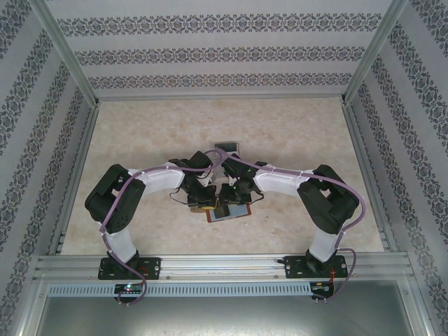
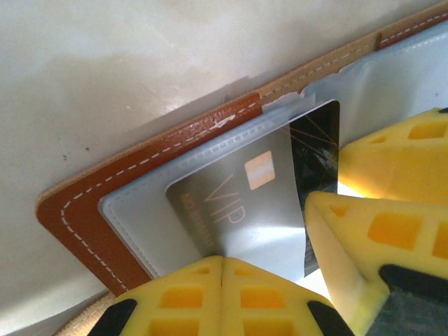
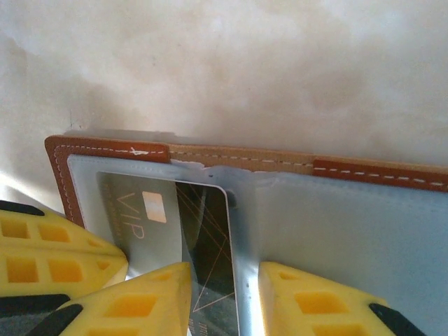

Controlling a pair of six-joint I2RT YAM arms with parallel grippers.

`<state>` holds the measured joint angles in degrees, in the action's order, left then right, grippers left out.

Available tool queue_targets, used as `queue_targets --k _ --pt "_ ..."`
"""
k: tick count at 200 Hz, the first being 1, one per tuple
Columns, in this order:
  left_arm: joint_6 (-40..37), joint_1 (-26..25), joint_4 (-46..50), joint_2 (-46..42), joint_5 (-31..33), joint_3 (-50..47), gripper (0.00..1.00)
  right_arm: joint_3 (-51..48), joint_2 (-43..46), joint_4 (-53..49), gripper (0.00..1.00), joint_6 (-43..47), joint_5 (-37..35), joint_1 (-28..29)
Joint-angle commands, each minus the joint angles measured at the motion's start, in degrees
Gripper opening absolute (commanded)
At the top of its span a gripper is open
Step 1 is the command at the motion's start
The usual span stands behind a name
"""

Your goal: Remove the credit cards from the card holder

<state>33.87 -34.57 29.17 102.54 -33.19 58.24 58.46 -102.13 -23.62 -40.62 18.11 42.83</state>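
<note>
lower end of vip card point(image 2: 231, 210) hidden behind fingers. card holder point(image 3: 112, 148) lies open flat on table point(image 3: 245, 63), long axis across right wrist view. left gripper point(image 2: 222, 294) closed at vip card's edge, pinch unclear; right gripper point(image 3: 224, 276) jaws apart, straddling vip card's dark edge.

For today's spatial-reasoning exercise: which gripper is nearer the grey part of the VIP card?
Left. Left gripper is shut on the grey part of the VIP card; right gripper stands open beside it, over the dark part.
</note>
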Motion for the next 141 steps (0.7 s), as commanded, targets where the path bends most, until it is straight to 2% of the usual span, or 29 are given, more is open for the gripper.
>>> queue_targets --k 1,141 --pt "-1.7 -0.8 4.4 2.3 3.9 0.0 0.0 -2.3 0.6 2.7 0.32 -1.2 3.2 -0.7" --pt "-2.1 -0.9 4.8 3.5 3.8 0.4 0.0 -4.2 4.5 6.9 0.24 -3.5 8.5 -1.3"
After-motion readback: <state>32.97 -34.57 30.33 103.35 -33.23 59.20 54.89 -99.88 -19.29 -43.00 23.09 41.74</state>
